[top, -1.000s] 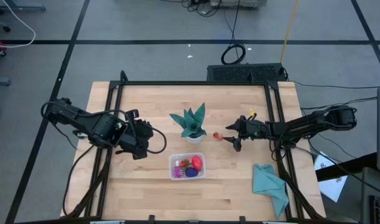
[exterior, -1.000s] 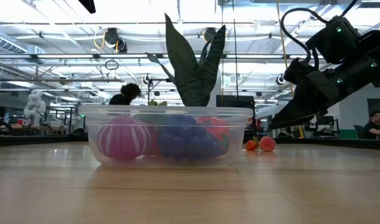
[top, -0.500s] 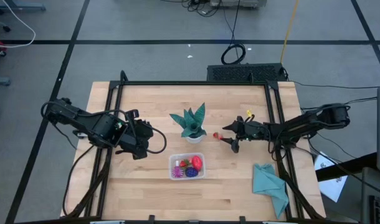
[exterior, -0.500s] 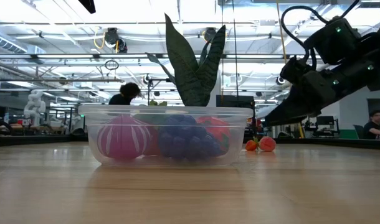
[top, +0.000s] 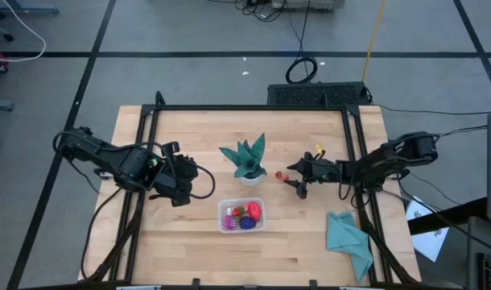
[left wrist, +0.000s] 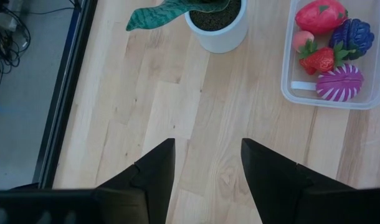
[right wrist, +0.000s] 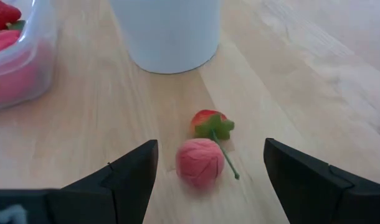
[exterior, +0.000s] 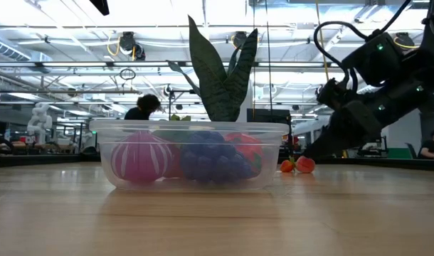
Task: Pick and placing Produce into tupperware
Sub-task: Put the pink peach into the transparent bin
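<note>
The clear tupperware sits near the table's middle. It holds a pink-purple ball, a dark purple piece, a larger red piece and a strawberry. Two small pieces lie on the wood right of the white pot: a red strawberry and a pink round one. My right gripper is open and low over the table, with a finger on either side of those two pieces and touching neither. My left gripper hovers open left of the plant.
A teal spiky plant in a white pot stands just left of the loose pieces and beyond the tupperware. A teal cloth lies at the table's near right corner. Bare wood stretches in front of my left gripper.
My right gripper has moved a little toward the table's left, closer to the two loose pieces by the pot, and has come down nearer the table. Its fingers have stayed open. The left arm and the fruits have kept still.
</note>
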`<state>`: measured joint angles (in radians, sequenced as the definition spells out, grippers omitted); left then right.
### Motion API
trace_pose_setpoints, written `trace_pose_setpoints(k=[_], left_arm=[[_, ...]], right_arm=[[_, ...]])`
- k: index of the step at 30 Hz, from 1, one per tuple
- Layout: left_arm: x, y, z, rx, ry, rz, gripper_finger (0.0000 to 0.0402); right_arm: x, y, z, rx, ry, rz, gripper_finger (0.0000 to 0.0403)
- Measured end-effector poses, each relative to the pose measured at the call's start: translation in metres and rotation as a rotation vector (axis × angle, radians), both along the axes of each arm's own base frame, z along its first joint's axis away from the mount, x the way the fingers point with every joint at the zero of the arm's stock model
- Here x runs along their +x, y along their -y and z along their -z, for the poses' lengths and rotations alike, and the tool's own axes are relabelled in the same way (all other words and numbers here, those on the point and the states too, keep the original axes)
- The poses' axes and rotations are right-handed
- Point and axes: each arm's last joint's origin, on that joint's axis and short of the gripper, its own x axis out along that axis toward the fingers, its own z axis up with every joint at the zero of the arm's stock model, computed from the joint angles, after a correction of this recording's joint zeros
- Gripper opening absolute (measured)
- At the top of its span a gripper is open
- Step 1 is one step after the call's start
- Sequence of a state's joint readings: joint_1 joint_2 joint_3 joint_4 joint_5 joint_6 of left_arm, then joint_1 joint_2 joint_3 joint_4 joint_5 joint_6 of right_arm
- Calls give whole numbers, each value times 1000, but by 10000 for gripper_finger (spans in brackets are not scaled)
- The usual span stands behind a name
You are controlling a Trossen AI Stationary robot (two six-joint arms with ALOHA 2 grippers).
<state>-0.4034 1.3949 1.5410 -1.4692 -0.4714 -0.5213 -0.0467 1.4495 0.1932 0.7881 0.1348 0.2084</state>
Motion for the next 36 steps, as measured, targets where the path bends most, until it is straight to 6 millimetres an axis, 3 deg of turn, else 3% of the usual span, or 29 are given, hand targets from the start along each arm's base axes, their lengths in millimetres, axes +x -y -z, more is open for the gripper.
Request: trace_pose_setpoints(k=[36], left_arm=[[0, 0, 0, -6, 5, -6, 186]], right_arm=[[0, 5, 10, 36, -38, 48, 281]])
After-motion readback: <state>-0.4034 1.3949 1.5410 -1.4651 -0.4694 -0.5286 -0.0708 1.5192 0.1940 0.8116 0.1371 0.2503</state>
